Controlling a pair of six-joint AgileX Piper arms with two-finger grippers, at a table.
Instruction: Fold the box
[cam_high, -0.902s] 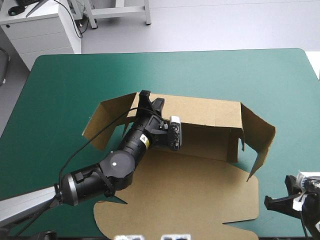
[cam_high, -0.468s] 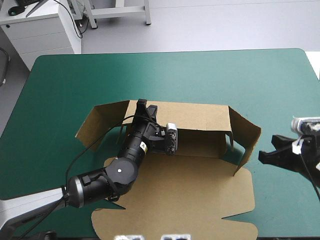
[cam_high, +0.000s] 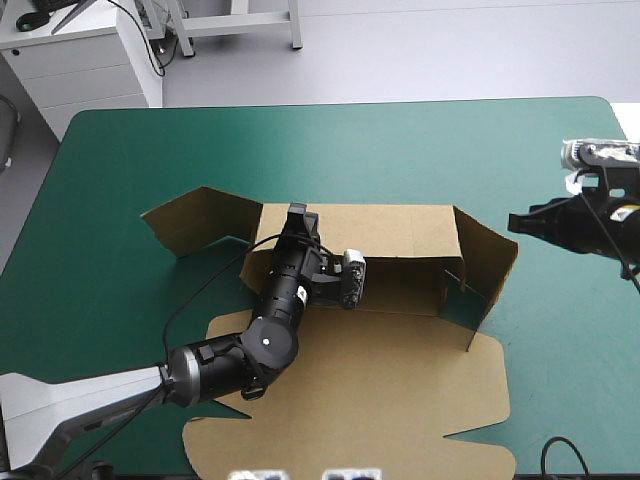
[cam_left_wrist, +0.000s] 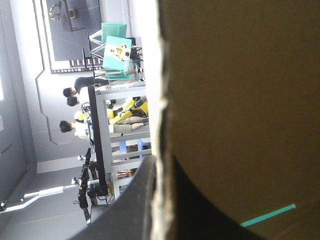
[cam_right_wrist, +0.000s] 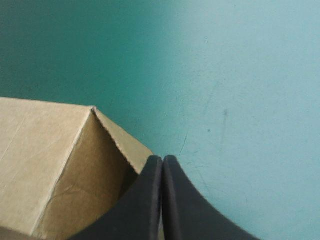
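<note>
The brown box (cam_high: 400, 390) lies in the middle of the teal-green counter (cam_high: 420, 140). It is not built yet. Its long way runs from left to right. The back wall (cam_high: 400, 232) stands up, and the big lid part lies flat at the near side. The left flap (cam_high: 195, 222) leans out and away. The right flap (cam_high: 488, 268) stands up at a slant.

The left hand (cam_high: 298, 218) reaches into the box and pinches the top edge of the back wall. In its wrist view the board sits between the two black fingers (cam_left_wrist: 132, 205), which are almost closed on it.

The right hand (cam_high: 520, 222) holds nothing. Its fingers are pressed together into one point. It hangs very near the top of the right flap, on the outer side. Whether it touches cannot be told. The flap lies to its left, so this hand is the nearer one. The next job is probably to push that flap inward.
</note>
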